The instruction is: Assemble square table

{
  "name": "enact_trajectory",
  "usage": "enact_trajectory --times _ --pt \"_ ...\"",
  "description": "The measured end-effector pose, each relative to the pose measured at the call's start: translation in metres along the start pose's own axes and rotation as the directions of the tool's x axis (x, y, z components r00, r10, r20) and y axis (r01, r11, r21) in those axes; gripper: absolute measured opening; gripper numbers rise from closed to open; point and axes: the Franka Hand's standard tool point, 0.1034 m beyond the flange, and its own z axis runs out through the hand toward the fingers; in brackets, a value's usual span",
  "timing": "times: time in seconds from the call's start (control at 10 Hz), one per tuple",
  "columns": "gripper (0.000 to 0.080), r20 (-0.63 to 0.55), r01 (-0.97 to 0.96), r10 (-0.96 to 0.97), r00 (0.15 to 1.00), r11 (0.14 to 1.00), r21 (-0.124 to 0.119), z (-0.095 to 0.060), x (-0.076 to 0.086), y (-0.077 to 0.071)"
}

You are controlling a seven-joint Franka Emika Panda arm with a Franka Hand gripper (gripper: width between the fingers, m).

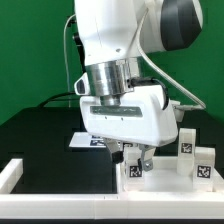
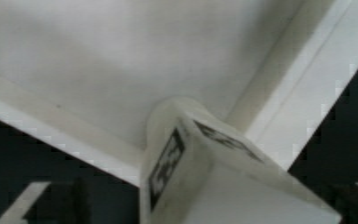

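Observation:
My gripper [image 1: 133,157] hangs straight down over the square table's flat white slab [image 1: 168,182] at the exterior view's lower right. A short white leg [image 1: 135,171] with a black-and-white tag stands upright on the slab right under the fingers. In the wrist view this leg [image 2: 202,165] fills the space between the fingers of the gripper [image 2: 194,214]. A dark gap shows between the pale finger [image 2: 23,204] and the leg, so the jaws stand open around it. The slab [image 2: 114,65] lies behind it. Two more tagged legs [image 1: 187,143] [image 1: 203,160] stand toward the exterior view's right.
The marker board [image 1: 84,142] lies on the black surface behind the gripper. A white rail frame [image 1: 12,172] edges the black surface at the exterior view's lower left. A green wall stands behind, and cables run past the arm.

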Motion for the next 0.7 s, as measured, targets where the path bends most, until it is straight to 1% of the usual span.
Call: enact_trajectory --times 0.2,0.3,0.4,0.5,0.6,0.7 --pt "0.0647 -0.001 0.185 -0.185 0.983 0.983 -0.003 0.0 -0.001 -0.001" --pt "0.0647 -0.006 0.362 -0.362 0.932 0.932 -0.016 0.0 -0.006 -0.005" --pt "0.0648 -0.008 0.553 -0.554 0.833 0.832 -0.04 -0.002 -0.01 -0.009" --pt "0.0648 -0.001 0.678 -0.679 0.735 0.733 -0.054 -0.002 -0.011 -0.011" --pt "0.0648 -0.003 0.623 -0.624 0.782 0.781 -0.045 -0.001 -0.011 -0.01" --pt "0.0512 -0.003 0.618 -0.618 0.786 0.785 -0.045 -0.001 -0.011 -0.01"
